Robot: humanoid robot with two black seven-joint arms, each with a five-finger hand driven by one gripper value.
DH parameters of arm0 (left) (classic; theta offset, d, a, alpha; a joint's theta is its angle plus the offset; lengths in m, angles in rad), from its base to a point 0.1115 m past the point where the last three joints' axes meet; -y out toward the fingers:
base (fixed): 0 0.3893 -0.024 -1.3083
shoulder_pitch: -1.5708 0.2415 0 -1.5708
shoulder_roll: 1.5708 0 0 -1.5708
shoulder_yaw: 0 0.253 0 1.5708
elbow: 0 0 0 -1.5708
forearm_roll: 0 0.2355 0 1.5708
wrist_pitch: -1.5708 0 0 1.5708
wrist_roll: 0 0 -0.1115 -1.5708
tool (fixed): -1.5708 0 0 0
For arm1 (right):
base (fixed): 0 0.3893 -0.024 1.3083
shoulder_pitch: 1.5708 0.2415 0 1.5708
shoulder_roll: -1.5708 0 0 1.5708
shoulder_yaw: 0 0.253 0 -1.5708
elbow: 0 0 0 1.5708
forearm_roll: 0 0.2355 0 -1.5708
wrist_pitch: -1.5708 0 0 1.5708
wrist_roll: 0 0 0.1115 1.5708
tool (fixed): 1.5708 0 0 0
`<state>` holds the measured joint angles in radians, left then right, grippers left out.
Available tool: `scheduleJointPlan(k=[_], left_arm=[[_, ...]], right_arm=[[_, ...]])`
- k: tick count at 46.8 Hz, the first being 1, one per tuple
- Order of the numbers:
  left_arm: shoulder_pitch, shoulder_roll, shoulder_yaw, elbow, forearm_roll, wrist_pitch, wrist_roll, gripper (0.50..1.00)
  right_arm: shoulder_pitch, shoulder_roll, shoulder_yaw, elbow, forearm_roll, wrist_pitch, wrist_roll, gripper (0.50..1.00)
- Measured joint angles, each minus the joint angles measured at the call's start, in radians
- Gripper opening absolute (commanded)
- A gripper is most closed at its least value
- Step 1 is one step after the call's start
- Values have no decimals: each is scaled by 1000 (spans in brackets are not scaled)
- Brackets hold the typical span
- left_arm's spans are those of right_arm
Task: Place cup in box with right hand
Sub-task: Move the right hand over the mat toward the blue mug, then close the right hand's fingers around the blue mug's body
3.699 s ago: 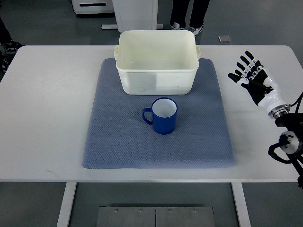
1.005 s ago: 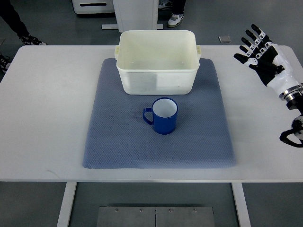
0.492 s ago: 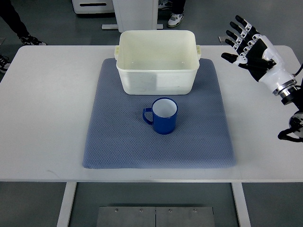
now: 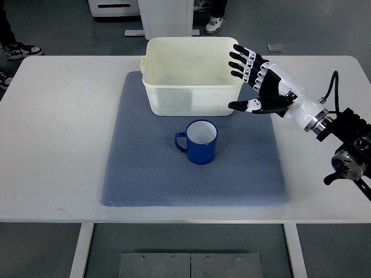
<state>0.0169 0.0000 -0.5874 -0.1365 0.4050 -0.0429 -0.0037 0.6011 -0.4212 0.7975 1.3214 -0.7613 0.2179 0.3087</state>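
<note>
Cup (image 4: 199,142): blue, white inside, upright at frame centre on the mat, handle toward the left; we saw nothing touching it.
Box (image 4: 192,83): cream tub just above the cup, on the mat's upper part.
Right hand (image 4: 262,87): upper right of centre, over the box's right end; fingers (image 4: 240,59) spread wide, holding nothing, thumb toward the cup.
Mat (image 4: 145,174): grey-blue cloth on the white tabletop (image 4: 52,145).
Shoes (image 4: 215,23): a person's, top edge.
</note>
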Motion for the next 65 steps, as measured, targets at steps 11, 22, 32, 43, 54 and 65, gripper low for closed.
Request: scheduleJointPlan(k=[11,22,32,43,54,65], left_arm=[[0,0,0,0,0,0,0,1000],[0,0,0,0,0,0,0,1000],[0,0,0,0,0,0,0,1000],[0,0,0,0,0,0,0,1000],[0,0,0,0,0,0,0,1000],[0,0,0,0,0,0,0,1000]], right_arm=[[23,1,-57,9,-18,0,1,1000],[40,13,-108,-11,-38,-3,2,1000],[66,61,-163,-90,-39,-8,2,1000],[73,94,-205,-100,-42,-13,5,1000],[91,134,-236,-160,-53,-16,9,1000],[107,159,-266,-197,-53,-37,24,1000]])
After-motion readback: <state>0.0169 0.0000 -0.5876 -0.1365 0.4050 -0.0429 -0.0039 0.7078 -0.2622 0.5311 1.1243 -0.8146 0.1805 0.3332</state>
